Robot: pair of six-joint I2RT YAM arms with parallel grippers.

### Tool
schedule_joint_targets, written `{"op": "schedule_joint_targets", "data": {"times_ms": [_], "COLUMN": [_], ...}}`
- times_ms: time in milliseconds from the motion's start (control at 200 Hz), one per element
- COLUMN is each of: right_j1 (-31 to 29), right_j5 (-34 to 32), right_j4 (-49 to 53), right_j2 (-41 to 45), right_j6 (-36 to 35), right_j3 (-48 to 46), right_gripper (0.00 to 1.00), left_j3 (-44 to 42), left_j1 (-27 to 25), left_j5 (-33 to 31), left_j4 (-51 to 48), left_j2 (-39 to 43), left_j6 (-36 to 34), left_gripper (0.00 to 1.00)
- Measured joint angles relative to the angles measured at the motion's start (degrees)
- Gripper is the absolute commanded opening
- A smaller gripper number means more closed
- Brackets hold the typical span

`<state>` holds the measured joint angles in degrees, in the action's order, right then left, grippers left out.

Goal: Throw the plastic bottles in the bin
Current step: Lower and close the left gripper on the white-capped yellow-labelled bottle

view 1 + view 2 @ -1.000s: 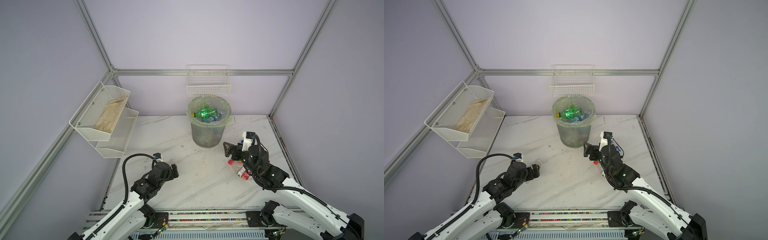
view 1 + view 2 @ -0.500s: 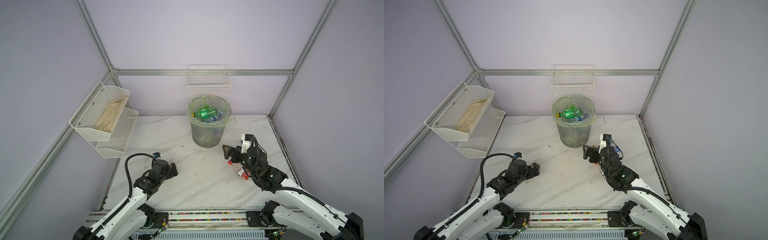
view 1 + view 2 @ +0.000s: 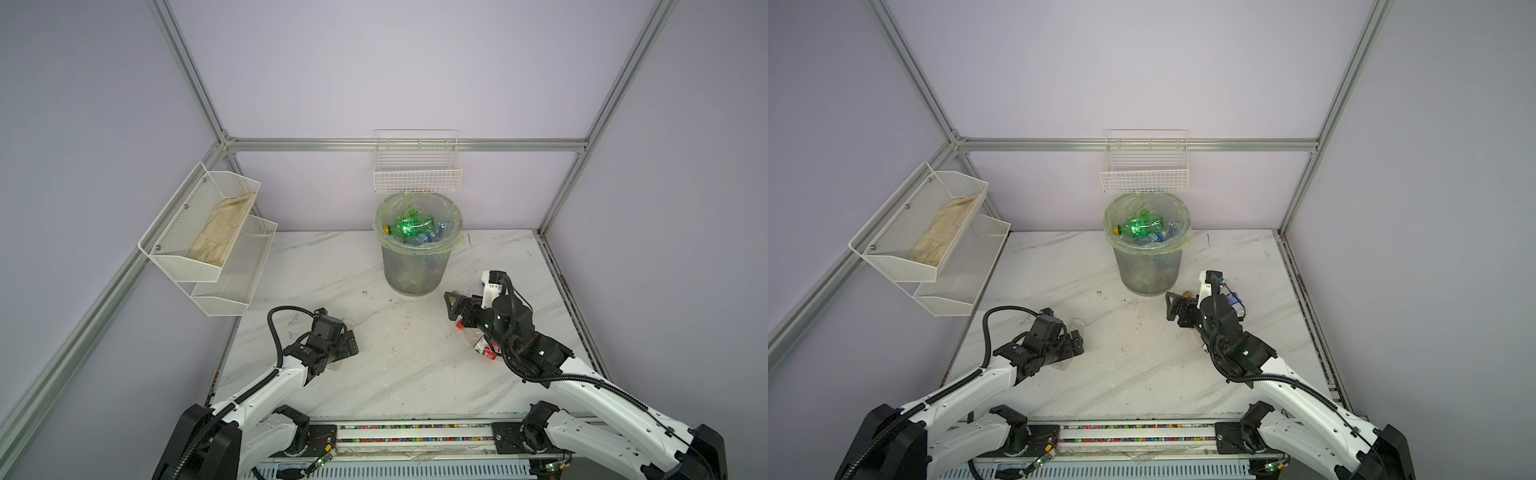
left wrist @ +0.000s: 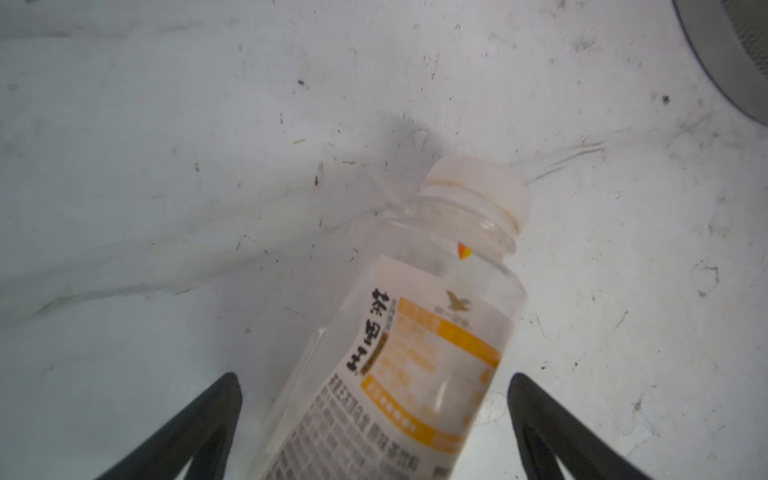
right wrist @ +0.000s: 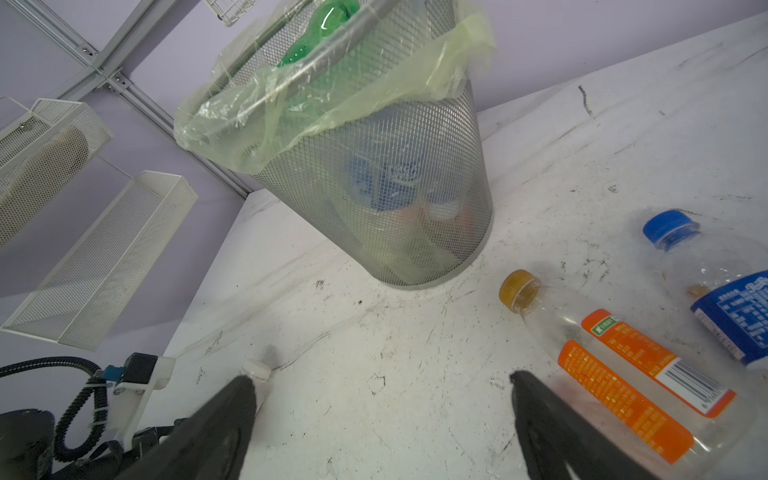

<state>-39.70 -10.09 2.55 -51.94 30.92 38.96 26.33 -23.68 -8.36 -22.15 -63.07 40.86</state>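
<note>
White-label bottle (image 4: 415, 340) base cut off; blue-label bottle (image 5: 725, 307) cropped too.

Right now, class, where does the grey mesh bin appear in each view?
Both top views: bin centre, back of the table, under the wire basket.
Left wrist: only its base, at the frame's edge, past the white-capped bottle.
Right wrist: nearly whole, ahead of the right tool.
Landmark: the marble table.

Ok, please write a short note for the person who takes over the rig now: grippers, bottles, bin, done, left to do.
Left gripper: open, straddling the white-capped bottle lying on the table, not gripping it.
Right gripper: open, empty, near the bin.
Done: green bottle and several clear bottles in the bin.
Left: white-capped bottle, orange-label bottle, blue-label bottle, possibly more.
</note>
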Motion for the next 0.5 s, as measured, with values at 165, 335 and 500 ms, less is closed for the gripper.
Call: {"op": "schedule_joint_targets", "data": {"times_ms": [165,335,500], "right_j1": [0.0,0.0,0.0], "right_j5": [0.1,0.1,0.1], "right_j4": [-0.2,-0.2,-0.2], "right_j2": [0.0,0.0,0.0], "right_j6": [0.4,0.6,0.8], "right_j3": [0.0,0.0,0.0], "right_gripper": [0.97,0.97,0.97], "left_j3": [0.2,0.2,0.2], "left_j1": [0.0,0.0,-0.1], "left_j5": [1.6,3.3,5.4], "left_j4": [2.7,5.0,4.8], "left_j2": [-3.8,-4.6,-4.1], "left_j6": [-0.2,-0.3,0.2], "left_gripper": [0.87,0.70,0.44]}}
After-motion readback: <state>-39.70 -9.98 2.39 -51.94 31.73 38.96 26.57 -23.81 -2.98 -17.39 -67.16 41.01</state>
